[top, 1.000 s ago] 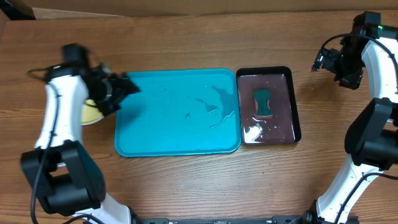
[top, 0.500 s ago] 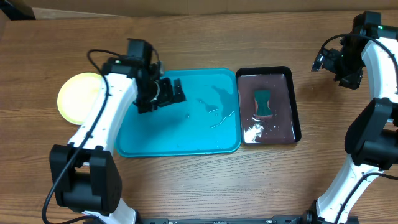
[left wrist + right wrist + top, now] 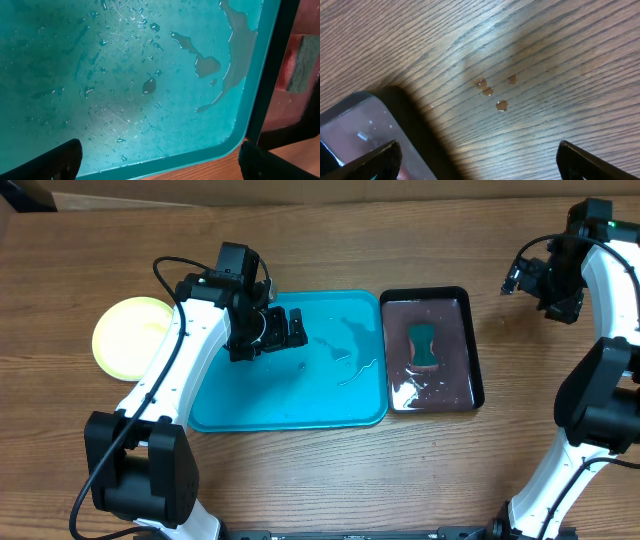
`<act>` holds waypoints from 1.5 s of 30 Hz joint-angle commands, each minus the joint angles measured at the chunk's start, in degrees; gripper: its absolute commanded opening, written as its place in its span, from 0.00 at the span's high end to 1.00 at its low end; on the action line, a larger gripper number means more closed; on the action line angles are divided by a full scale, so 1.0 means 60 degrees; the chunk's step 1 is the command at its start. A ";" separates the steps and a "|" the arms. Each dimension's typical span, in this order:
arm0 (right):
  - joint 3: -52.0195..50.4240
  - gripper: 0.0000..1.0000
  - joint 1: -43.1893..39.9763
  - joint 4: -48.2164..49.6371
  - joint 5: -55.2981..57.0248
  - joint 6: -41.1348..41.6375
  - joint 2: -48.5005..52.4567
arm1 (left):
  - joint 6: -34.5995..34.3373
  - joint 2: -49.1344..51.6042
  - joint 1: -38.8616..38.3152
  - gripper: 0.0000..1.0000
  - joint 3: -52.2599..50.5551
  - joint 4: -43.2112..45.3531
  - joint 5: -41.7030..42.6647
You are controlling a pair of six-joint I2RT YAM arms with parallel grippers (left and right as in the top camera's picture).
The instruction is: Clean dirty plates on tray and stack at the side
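The turquoise tray (image 3: pixel 280 395) lies at the table's middle, wet with puddles and holding no plates; it fills the left wrist view (image 3: pixel 125 75). A yellow-green plate (image 3: pixel 125 338) lies on the table left of the tray; any plates under it cannot be told. My left gripper (image 3: pixel 290 328) is open and empty above the tray's upper left part. My right gripper (image 3: pixel 524 277) is open and empty over bare table, at the far right, beside the black tray's corner (image 3: pixel 350 120).
A black tray (image 3: pixel 470 350) with reddish water and a green sponge (image 3: pixel 424 345) sits right of the turquoise tray; it shows in the left wrist view (image 3: pixel 295 80). Water drops (image 3: pixel 492 92) lie on the wood below the right gripper.
My left arm has swung right from the yellow-green plate to over the tray, uncovering the plate. The right arm has not moved.
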 commanded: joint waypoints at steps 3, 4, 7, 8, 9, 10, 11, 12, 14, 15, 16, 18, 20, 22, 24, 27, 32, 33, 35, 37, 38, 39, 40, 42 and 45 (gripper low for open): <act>0.0146 0.00 -0.0018 0.0142 -0.0036 0.0098 -0.0138 | 0.0146 -0.0251 -0.0018 0.00 -0.0080 0.0018 -0.0127; 0.0146 0.00 -0.0018 0.0182 -0.0036 0.0098 -0.0138 | 0.0146 -0.0251 -0.0018 0.00 -0.0080 0.0018 -0.0127; 0.0146 0.00 -0.0018 0.0222 -0.0036 0.0098 -0.0138 | 0.0146 -0.0251 -0.0018 0.00 -0.0080 0.0018 -0.0127; 0.0146 0.00 -0.0018 0.0222 -0.0036 0.0098 -0.0138 | 0.0146 -0.0251 -0.0018 0.00 -0.0080 0.0018 -0.0127; 0.0146 0.00 -0.0018 0.0222 -0.0036 0.0098 -0.0138 | 0.0146 -0.0251 -0.0018 0.00 -0.0080 0.0018 -0.0127; 0.0146 0.00 -0.0018 0.0226 -0.0036 0.0098 -0.0138 | 0.0146 -0.0251 -0.0015 0.00 -0.0080 0.0018 -0.0127; 0.0146 0.00 -0.0018 0.0226 -0.0036 0.0102 -0.0138 | 0.0146 -0.0251 -0.0015 0.00 -0.0080 0.0018 -0.0127; 0.0146 0.00 -0.0018 0.0226 -0.0036 0.0102 -0.0138 | 0.0146 -0.0251 -0.0018 0.00 -0.0080 0.0018 -0.0127; 0.0146 0.00 -0.0018 0.0226 -0.0036 0.0102 -0.0138 | 0.0146 -0.0251 -0.0018 0.00 -0.0080 0.0018 -0.0127; 0.0146 0.00 -0.0018 0.0233 -0.0040 0.0102 -0.0138 | 0.0146 -0.0251 -0.0018 0.00 -0.0080 0.0018 -0.0127; 0.0146 0.00 -0.0018 0.0244 -0.0036 0.0102 -0.0138 | 0.0146 -0.0251 -0.0015 0.00 -0.0080 0.0018 -0.0127; 0.0146 0.00 -0.0018 0.0244 -0.0040 0.0102 -0.0138 | 0.0146 -0.0251 -0.0018 0.00 -0.0080 0.0018 -0.0127; 0.0135 0.00 -0.0018 0.0240 -0.0007 0.0102 -0.0138 | 0.0146 -0.0251 -0.0018 0.00 -0.0080 0.0018 -0.0127; 0.0135 0.00 -0.0018 0.0244 -0.0007 0.0098 -0.0211 | 0.0146 -0.0251 -0.0015 0.00 -0.0080 0.0018 -0.0127; 0.0135 0.00 0.0004 0.0244 -0.0007 0.0098 -0.0375 | 0.0146 -0.0251 -0.0015 0.00 -0.0080 0.0018 -0.0127; 0.0135 0.00 0.0237 0.0244 -0.0007 0.0098 -0.0871 | 0.0146 -0.0251 -0.0015 0.00 -0.0080 0.0018 -0.0127; 0.0135 0.00 0.0973 0.0244 -0.0007 0.0098 -0.2204 | 0.0146 -0.0251 -0.0018 0.00 -0.0080 0.0018 -0.0127; 0.0135 0.00 0.1191 0.0240 -0.0007 0.0102 -0.2575 | 0.0146 -0.0251 -0.0018 0.00 -0.0080 0.0018 -0.0127; 0.0135 0.00 0.1705 0.0244 -0.0007 0.0098 -0.3391 | 0.0146 -0.0251 -0.0018 0.00 -0.0080 0.0018 -0.0127; 0.0135 0.00 0.2324 0.0244 -0.0007 0.0102 -0.4222 | 0.0146 -0.0251 -0.0018 0.00 -0.0080 0.0018 -0.0127; 0.0135 0.00 0.2637 0.0244 -0.0007 0.0102 -0.4594 | 0.0146 -0.0251 -0.0018 0.00 -0.0080 0.0018 -0.0127; 0.0135 0.00 0.2947 0.0240 -0.0007 0.0102 -0.4936 | 0.0146 -0.0251 -0.0018 0.00 -0.0080 0.0018 -0.0127; 0.0135 0.00 0.3366 0.0240 -0.0007 0.0102 -0.5348 | 0.0146 -0.0251 -0.0015 0.00 -0.0080 0.0018 -0.0127; 0.0135 0.00 0.4098 0.0237 0.0015 0.0102 -0.6036 | 0.0146 -0.0251 -0.0015 0.00 -0.0080 0.0018 -0.0127; 0.0135 0.00 0.5100 0.0444 0.1625 0.0102 -0.6947 | 0.0146 -0.0251 -0.0018 0.00 -0.0080 0.0018 -0.0127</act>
